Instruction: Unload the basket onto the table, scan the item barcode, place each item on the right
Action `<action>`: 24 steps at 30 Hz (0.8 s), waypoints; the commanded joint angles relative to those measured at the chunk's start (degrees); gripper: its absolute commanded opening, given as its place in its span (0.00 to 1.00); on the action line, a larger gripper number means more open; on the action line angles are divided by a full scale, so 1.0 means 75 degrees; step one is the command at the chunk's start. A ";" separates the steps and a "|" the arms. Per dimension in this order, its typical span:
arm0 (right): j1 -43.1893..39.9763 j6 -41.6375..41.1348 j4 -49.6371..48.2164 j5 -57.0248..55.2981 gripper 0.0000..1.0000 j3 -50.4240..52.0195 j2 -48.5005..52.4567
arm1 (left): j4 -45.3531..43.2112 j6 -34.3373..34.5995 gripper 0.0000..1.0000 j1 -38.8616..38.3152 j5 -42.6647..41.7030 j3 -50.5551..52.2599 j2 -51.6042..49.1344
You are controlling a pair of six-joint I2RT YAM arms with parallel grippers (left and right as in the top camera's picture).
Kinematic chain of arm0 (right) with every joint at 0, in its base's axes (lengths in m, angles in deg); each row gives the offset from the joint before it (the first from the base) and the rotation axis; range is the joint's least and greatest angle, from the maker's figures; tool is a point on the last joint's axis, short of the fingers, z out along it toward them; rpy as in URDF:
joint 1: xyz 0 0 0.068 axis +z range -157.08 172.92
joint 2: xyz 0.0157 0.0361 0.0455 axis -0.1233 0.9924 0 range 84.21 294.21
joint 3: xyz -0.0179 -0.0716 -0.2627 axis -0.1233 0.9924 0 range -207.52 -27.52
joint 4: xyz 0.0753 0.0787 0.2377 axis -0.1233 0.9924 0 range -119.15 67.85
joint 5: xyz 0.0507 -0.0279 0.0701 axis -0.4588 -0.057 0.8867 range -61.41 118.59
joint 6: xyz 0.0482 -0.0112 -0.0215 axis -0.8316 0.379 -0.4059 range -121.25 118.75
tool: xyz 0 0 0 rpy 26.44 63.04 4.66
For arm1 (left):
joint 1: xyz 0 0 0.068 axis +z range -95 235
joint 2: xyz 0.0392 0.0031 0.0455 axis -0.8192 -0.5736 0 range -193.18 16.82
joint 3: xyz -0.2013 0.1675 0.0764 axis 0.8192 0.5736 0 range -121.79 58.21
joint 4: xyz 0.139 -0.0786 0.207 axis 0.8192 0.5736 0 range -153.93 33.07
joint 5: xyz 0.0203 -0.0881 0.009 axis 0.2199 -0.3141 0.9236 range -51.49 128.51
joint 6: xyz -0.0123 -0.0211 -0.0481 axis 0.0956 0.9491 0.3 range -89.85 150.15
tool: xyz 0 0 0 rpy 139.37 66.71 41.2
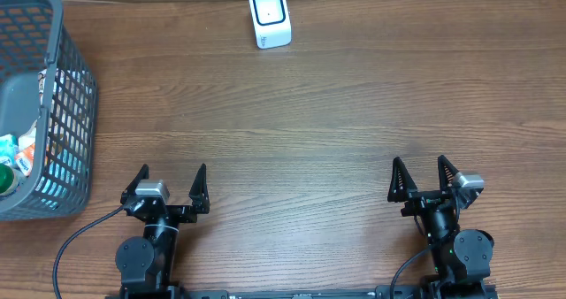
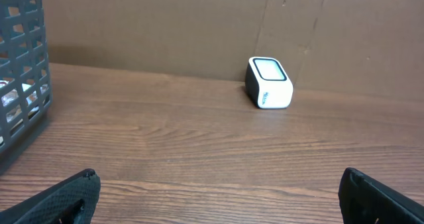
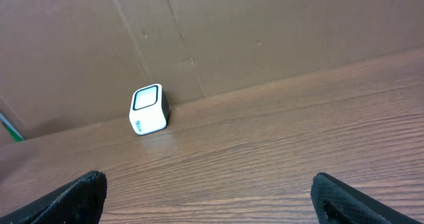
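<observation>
Scanner (image 1: 270,17), small white rounded box with black-rimmed pale window

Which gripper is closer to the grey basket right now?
The left gripper. It is on the same side of the table as the basket, which stands just off to its outer side. The right gripper sits far across the table. Both are open and empty.

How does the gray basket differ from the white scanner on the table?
The basket is gray open mesh and holds items; the scanner is white, solid and far smaller. The basket sits at the left edge, the scanner at the far middle. Both rest on the table.
</observation>
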 commanded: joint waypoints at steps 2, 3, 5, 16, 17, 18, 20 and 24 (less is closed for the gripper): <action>0.0032 0.0012 -0.0047 -0.0096 1.00 0.0082 -0.0090 | 0.0023 -0.0146 1.00 -0.0015 0.0111 0.0029 0.0076; 0.0032 0.0012 -0.0047 -0.0093 1.00 0.0082 -0.0090 | 0.0023 -0.0146 1.00 -0.0015 0.0111 0.0029 0.0076; 0.0032 0.0012 -0.0047 -0.0093 1.00 0.0082 -0.0090 | 0.0023 -0.0146 1.00 -0.0015 0.0111 0.0029 0.0076; 0.0029 0.0012 -0.0047 -0.0093 1.00 0.0082 -0.0090 | 0.0023 -0.0140 0.99 -0.0015 0.0090 0.0029 0.0076; 0.0032 0.0012 -0.0047 -0.0096 1.00 0.0082 -0.0090 | 0.0023 -0.0137 0.99 -0.0015 0.0076 0.0026 0.0076; 0.0032 0.0012 -0.0047 -0.0093 1.00 0.0082 -0.0090 | 0.0015 -0.0140 1.00 -0.0015 0.0079 0.0026 0.0076; 0.0032 0.0012 -0.0047 -0.0096 1.00 0.0082 -0.0090 | 0.0017 -0.0140 1.00 -0.0015 0.0082 0.0029 0.0076; 0.0032 0.0012 -0.0047 -0.0093 1.00 0.0082 -0.0090 | -0.0055 -0.0087 1.00 -0.0015 -0.0286 0.0026 0.0076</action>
